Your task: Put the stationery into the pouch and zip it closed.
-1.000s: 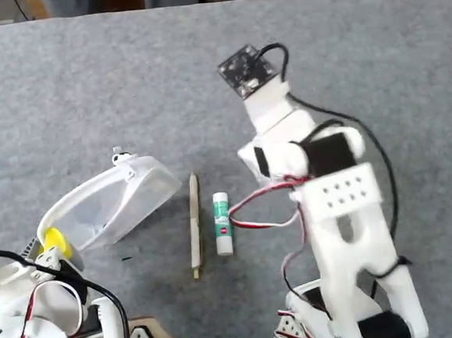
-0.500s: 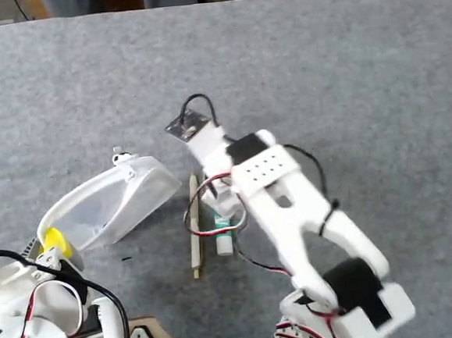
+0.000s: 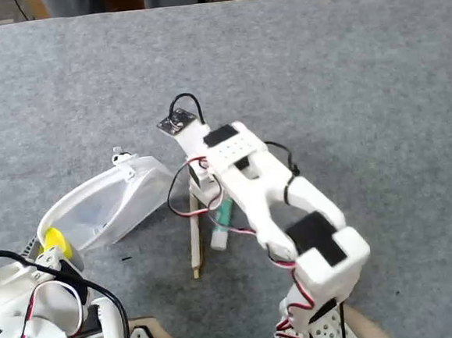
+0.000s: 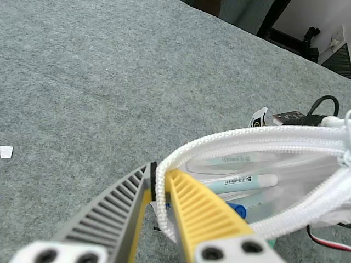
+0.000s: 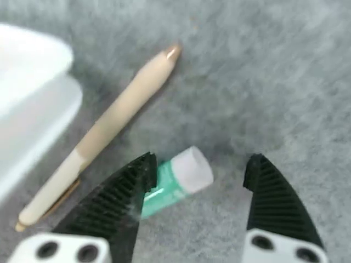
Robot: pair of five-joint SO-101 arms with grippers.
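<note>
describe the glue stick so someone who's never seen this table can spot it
On the grey table, look beside the clear pouch, under the right gripper. Two things lie side by side there: the glue stick is the short fat green-and-white tube, not the long thin beige pen.

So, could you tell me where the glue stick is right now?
In the high view, the glue stick lies just right of the pen, under the open right gripper.
</note>
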